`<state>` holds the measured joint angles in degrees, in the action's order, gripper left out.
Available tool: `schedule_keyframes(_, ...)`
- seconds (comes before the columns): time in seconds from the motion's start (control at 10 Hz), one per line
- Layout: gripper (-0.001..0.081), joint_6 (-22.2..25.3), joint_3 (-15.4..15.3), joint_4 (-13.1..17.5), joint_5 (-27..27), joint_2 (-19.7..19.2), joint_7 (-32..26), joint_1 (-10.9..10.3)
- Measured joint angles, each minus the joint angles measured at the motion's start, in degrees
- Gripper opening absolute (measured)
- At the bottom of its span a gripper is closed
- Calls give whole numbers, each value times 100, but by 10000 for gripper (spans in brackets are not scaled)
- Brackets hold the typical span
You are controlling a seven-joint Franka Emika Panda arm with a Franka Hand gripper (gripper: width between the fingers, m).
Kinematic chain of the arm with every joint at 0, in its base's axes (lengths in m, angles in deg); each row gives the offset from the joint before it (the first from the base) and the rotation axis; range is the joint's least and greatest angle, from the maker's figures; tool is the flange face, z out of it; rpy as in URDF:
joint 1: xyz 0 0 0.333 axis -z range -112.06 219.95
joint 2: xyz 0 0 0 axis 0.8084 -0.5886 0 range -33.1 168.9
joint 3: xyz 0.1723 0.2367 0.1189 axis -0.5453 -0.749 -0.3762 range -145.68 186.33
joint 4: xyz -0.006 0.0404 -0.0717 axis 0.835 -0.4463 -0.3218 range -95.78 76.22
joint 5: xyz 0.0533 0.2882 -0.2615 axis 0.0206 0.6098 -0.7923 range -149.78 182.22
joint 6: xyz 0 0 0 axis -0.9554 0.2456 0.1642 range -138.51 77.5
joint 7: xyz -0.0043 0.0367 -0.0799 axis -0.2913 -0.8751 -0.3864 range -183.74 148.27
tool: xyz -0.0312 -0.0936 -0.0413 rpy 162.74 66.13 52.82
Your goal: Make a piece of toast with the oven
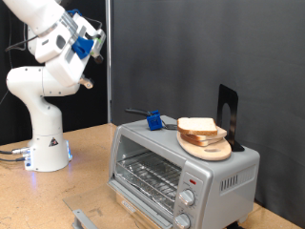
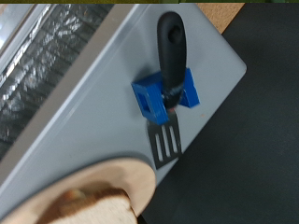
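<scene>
Dark curtain backs the silver-grey toaster oven; atop it, a pale, tan-crusted bread slice looks light, soft, best gripped by its edges. Upper left, the gripper's opening is unclear.

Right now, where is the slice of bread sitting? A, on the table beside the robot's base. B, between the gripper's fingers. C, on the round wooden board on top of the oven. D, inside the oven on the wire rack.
C: the piece of toast lies on the round wooden board, which rests on the oven roof, while the wire rack inside shows no bread.
</scene>
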<state>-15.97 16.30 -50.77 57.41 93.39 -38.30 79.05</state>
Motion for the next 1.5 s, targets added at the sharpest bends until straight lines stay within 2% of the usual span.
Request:
schedule_keyframes(0.1, 688, -28, -23, -12, 116, 124, -227, -50)
schedule_keyframes(0.3, 688, -81, -117, -21, 321, 329, -193, -102)
schedule_keyframes(0.6, 688, -115, -211, -25, 163, 374, -238, -103)
schedule_keyframes(0.8, 688, -390, -566, -79, -36, 520, -538, -180)
schedule_keyframes(1.2, 688, -807, -1294, -303, -308, 1184, -716, -388)
schedule_keyframes(1.3, 688, -844, -1487, -353, -336, 1355, -637, -407)
schedule_keyframes(1.5, 688, -926, -1905, -440, -340, 1621, -130, -409)
